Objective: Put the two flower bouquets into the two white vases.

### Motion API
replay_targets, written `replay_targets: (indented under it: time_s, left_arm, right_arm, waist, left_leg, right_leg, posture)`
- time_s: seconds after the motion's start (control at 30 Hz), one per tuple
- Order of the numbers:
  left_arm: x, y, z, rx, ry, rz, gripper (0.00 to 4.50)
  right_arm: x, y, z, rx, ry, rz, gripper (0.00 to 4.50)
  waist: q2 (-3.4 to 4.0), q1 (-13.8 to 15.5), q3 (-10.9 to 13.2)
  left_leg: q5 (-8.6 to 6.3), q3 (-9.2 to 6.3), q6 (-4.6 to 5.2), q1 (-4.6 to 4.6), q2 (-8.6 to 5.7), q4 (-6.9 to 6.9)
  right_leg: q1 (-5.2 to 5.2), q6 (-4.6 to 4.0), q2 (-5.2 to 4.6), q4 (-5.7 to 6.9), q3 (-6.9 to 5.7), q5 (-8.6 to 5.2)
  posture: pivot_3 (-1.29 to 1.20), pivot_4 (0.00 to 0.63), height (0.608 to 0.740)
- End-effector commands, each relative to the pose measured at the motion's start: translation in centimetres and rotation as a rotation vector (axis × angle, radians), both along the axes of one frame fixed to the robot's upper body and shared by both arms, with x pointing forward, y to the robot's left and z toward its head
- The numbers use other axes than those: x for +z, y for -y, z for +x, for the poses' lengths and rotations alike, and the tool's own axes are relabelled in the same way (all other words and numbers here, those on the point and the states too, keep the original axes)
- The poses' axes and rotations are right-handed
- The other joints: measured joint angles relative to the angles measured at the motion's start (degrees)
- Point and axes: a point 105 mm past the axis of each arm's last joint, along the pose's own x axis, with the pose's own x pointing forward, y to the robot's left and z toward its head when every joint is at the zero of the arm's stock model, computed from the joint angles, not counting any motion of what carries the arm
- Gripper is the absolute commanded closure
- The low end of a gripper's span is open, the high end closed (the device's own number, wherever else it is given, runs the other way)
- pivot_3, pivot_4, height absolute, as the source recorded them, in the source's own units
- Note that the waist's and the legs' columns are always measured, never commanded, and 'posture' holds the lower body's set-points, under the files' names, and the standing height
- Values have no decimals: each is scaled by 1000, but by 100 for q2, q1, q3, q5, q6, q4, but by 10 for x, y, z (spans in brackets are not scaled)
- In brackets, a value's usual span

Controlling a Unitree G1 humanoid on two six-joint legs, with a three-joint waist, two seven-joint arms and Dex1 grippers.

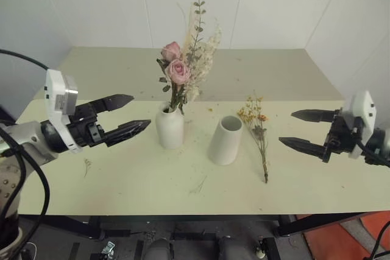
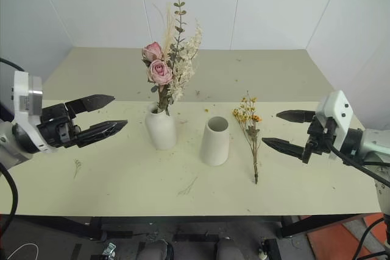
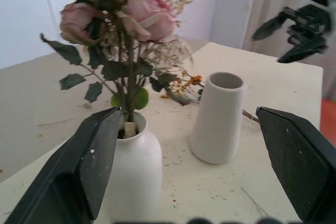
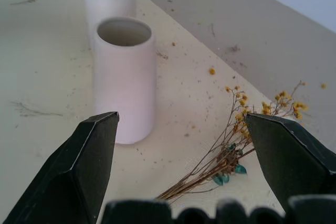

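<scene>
Rose bouquet (image 1: 183,65) stood upright in the bottle vase (image 1: 169,127); wide-mouthed vase (image 1: 225,140) sat empty just beside it on the table (image 1: 122,181). Yellow sprig (image 1: 258,132) lay flat between that vase and my right gripper (image 1: 304,130). My left gripper (image 1: 129,114) and right both hung released, grasping nothing.

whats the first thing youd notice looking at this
The rose bouquet standing tall in the bottle vase at the table's middle. Right of it the cone vase stands empty, with the yellow sprig lying flat on its far side. The left gripper and right gripper flank them, both open.
</scene>
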Motion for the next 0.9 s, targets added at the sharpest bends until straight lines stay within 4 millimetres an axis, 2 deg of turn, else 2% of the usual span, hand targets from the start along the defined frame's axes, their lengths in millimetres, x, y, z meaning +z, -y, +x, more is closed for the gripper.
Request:
replay_targets:
  time_s: [0.03,0.13,0.23,0.33,0.5,0.63,0.73,0.9]
  left_arm:
    - [3,2,-16,-148,0,72,18]
    - [1,2,-19,-193,-9,100,18]
    - [-1,3,-19,-209,-3,109,18]
    - [-2,3,-17,-205,8,102,18]
    - [-8,4,-17,-197,15,102,18]
    - [-6,5,-15,-172,35,88,18]
    - [-7,6,-16,-168,37,88,0]
    - [-8,6,-18,-162,36,88,0]
  right_arm:
    - [-4,2,10,-146,-110,-18,0]
    - [-18,0,16,-249,-291,-20,0]
    - [-36,-5,15,-314,-447,-99,0]
    - [-54,-16,15,-331,-578,-107,0]
    - [-73,-33,16,-344,-697,-127,0]
    - [-90,-38,21,-383,-726,-172,0]
    - [-96,-37,26,-414,-723,-189,606]
    - [-99,-33,33,-441,-708,-190,2268]
  waist:
    - [0,-26,0]
    - [2,-24,0]
    - [1,-22,0]
    - [1,-17,0]
    - [1,-9,0]
    - [1,-4,0]
    - [1,-7,0]
    - [0,-15,-1]
  left_leg:
    - [0,3,0,2,0,-2]
    - [0,4,0,3,2,-3]
    - [0,5,0,-2,4,-2]
    - [-1,4,2,-6,8,-4]
    - [-2,4,3,-16,7,-4]
    - [-2,3,3,-17,10,-3]
    - [-2,3,3,-19,8,-3]
    - [-2,3,3,-13,11,-3]
  right_leg:
    - [0,-1,0,-1,2,0]
    - [-2,-5,2,1,3,-2]
    - [-6,-5,3,-1,4,-2]
    - [-8,-6,6,-7,2,-3]
    - [-16,-6,5,-7,2,-3]
    - [-15,-6,7,-7,0,-3]
    - [-15,-5,5,-8,-1,-2]
    - [-12,-5,8,-7,-1,-2]
  posture:
    - [0,150,740]
    - [0,150,740]
    - [0,150,740]
    - [0,150,740]
    - [0,150,740]
    - [0,150,740]
    - [0,150,740]
    - [0,150,740]
